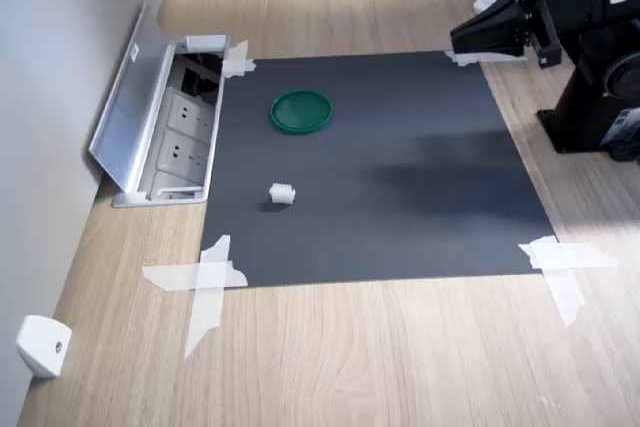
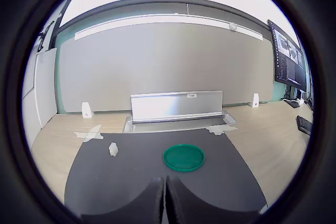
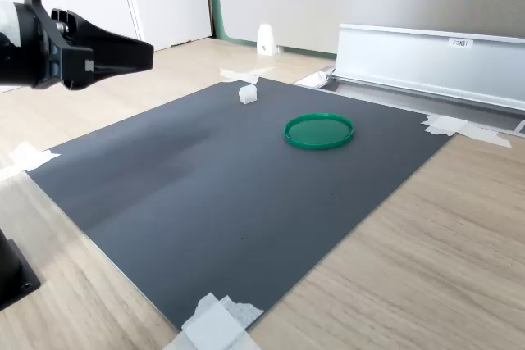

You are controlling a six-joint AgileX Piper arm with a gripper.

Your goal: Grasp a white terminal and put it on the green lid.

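One small white terminal (image 1: 282, 194) lies on the dark mat (image 1: 420, 177), well apart from my end effector (image 1: 462, 39), which hangs above the mat's far corner at the first exterior view's upper right. From there the terminal lies across the mat toward the first exterior view's lower left, beyond the green lid (image 1: 301, 111) and apart from it. It is too small for me to judge a long axis. In the wrist view my fingers (image 2: 152, 203) stand pressed together with no gap, holding nothing and touching nothing.
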